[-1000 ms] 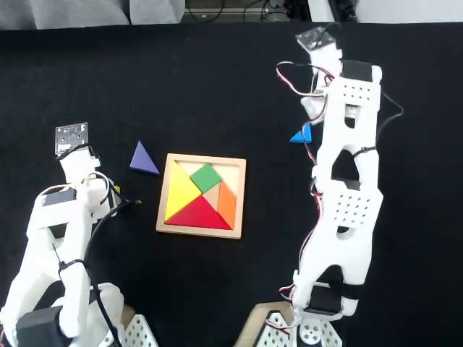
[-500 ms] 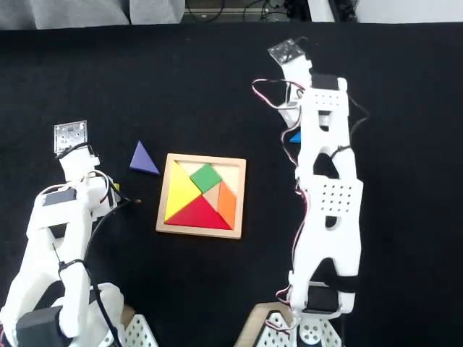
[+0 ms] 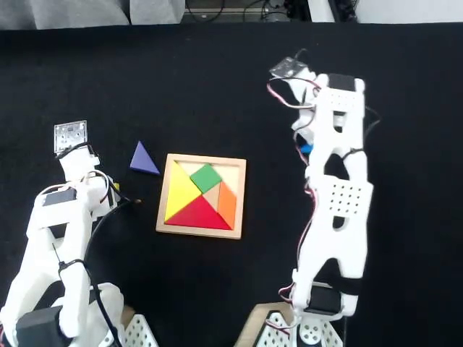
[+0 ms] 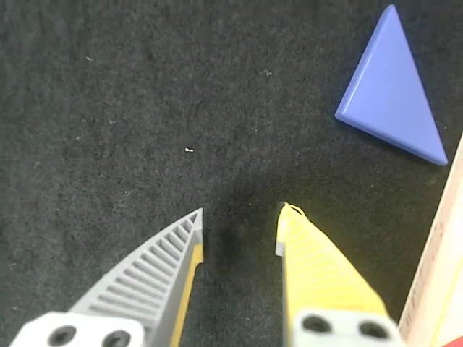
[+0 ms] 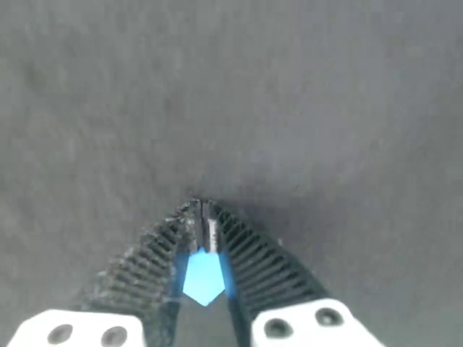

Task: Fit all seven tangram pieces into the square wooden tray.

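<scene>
The square wooden tray lies at the table's middle and holds a yellow triangle, a red triangle, a green square and an orange piece. A purple triangle lies on the cloth just left of the tray. My left gripper is open and low over bare cloth, short of the purple triangle. My right gripper is shut on a small blue piece. That blue piece peeks out under the right arm, to the right of the tray.
Black cloth covers the whole table. The tray's edge runs close beside my left gripper's yellow finger. The right arm stretches from the near edge up the right side. Bare wood shows in the tray's upper right part.
The right arm swung left, then came back right and nearer, coming down to the blue piece. The left arm, tray and purple triangle stayed put.
</scene>
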`<move>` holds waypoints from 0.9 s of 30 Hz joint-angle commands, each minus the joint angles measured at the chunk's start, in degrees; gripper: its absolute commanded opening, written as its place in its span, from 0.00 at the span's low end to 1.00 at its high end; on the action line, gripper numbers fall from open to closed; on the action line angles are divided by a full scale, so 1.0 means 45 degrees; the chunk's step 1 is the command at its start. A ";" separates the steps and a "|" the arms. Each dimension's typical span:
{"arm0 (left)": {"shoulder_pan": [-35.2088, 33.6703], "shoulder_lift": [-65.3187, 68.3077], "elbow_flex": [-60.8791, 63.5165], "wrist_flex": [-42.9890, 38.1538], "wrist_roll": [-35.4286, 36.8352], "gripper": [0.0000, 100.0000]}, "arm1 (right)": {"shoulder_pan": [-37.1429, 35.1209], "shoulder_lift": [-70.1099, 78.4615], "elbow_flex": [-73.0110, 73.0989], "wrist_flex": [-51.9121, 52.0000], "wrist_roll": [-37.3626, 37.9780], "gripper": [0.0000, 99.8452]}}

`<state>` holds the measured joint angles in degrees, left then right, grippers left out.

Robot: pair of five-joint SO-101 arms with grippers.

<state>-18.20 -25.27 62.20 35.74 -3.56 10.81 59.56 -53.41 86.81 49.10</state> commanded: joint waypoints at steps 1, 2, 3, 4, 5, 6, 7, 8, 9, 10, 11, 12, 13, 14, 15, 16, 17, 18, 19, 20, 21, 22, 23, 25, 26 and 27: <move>-0.0049 -0.0020 -0.0049 -0.0195 0.0156 0.17 | 0.1055 -0.0068 -0.1084 0.1153 0.0176 0.01; -0.0049 -0.0020 -0.0049 -0.0195 0.0156 0.17 | 0.1211 -0.0049 -0.1338 0.1407 0.0176 0.01; -0.0049 -0.0020 -0.0049 -0.0195 0.0156 0.17 | 0.1407 -0.0029 -0.1592 0.1641 0.0234 0.01; -0.0049 -0.0020 -0.0049 -0.0195 0.0156 0.17 | 0.1563 -0.0029 -0.1827 0.1915 0.0410 0.01; -0.0049 -0.0020 -0.0049 -0.0195 0.0156 0.17 | 0.1739 -0.0029 -0.2042 0.2227 0.0586 0.01; -0.0049 -0.0020 -0.0049 -0.0195 0.0156 0.17 | 0.1895 -0.0010 -0.2198 0.2520 0.0742 0.01; -0.0049 -0.0020 -0.0049 -0.0195 0.0156 0.17 | 0.2071 -0.0010 -0.2276 0.2794 0.0918 0.01; -0.0049 -0.0020 -0.0049 -0.0176 0.0156 0.17 | 0.2266 -0.0010 -0.2295 0.3048 0.1133 0.01; -0.0049 -0.0020 -0.0049 -0.0176 0.0156 0.17 | 0.2481 -0.0010 -0.2217 0.3145 0.1348 0.01; -0.0049 -0.0020 -0.0049 -0.0176 0.0156 0.17 | 0.2755 -0.0010 -0.2042 0.3145 0.1524 0.01; -0.0049 -0.0020 -0.0049 -0.0176 0.0156 0.17 | 0.3067 -0.0068 -0.1846 0.3145 0.1680 0.01; -0.0049 -0.0020 -0.0049 -0.0176 0.0156 0.17 | 0.3360 -0.0068 -0.1690 0.3145 0.1875 0.01; -0.0049 -0.0020 -0.0049 -0.0176 0.0156 0.17 | 0.3634 -0.0088 -0.1534 0.3165 0.2090 0.01; -0.0049 -0.0020 -0.0049 -0.0176 0.0156 0.17 | 0.3927 -0.0088 -0.1397 0.3184 0.2325 0.01; -0.0049 -0.0020 -0.0049 -0.0176 0.0156 0.17 | 0.4200 -0.0088 -0.1280 0.3184 0.2618 0.01; -0.0049 -0.0020 -0.0049 -0.0176 0.0156 0.17 | 0.4493 -0.0107 -0.1241 0.3184 0.2950 0.01; -0.0049 -0.0020 -0.0049 -0.0195 0.0156 0.17 | 0.4767 -0.0107 -0.1260 0.3184 0.3263 0.01; -0.0029 -0.0020 -0.0049 -0.0195 0.0156 0.17 | 0.4962 -0.0205 -0.1280 0.3184 0.3458 0.01; -0.0029 -0.0020 -0.0049 -0.0195 0.0156 0.17 | 0.5118 -0.0440 -0.1162 0.3184 0.3634 0.01; -0.0029 -0.0020 -0.0049 -0.0195 0.0156 0.17 | 0.5255 -0.0752 -0.1123 0.3184 0.3692 0.01; -0.0029 -0.0020 -0.0049 -0.0195 0.0156 0.17 | 0.5333 -0.1104 -0.0987 0.3184 0.3731 0.01; -0.0029 -0.0020 -0.0049 -0.0195 0.0156 0.17 | 0.5372 -0.1534 -0.0752 0.3184 0.3751 0.01; -0.0029 -0.0020 -0.0049 -0.0195 0.0156 0.17 | 0.5372 -0.2061 -0.0440 0.3184 0.3751 0.01; -0.0029 -0.0020 -0.0049 -0.0195 0.0156 0.17 | 0.5294 -0.3253 0.0596 0.3184 0.3751 0.01; -0.0029 -0.0020 -0.0049 -0.0195 0.0156 0.17 | 0.5197 -0.3937 0.1221 0.3165 0.3751 0.01; -0.0029 -0.0020 -0.0049 -0.0195 0.0156 0.17 | 0.5079 -0.4659 0.1866 0.3165 0.3751 0.01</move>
<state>-18.20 -25.27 62.20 35.74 -3.56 33.76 49.89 -50.15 98.95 65.19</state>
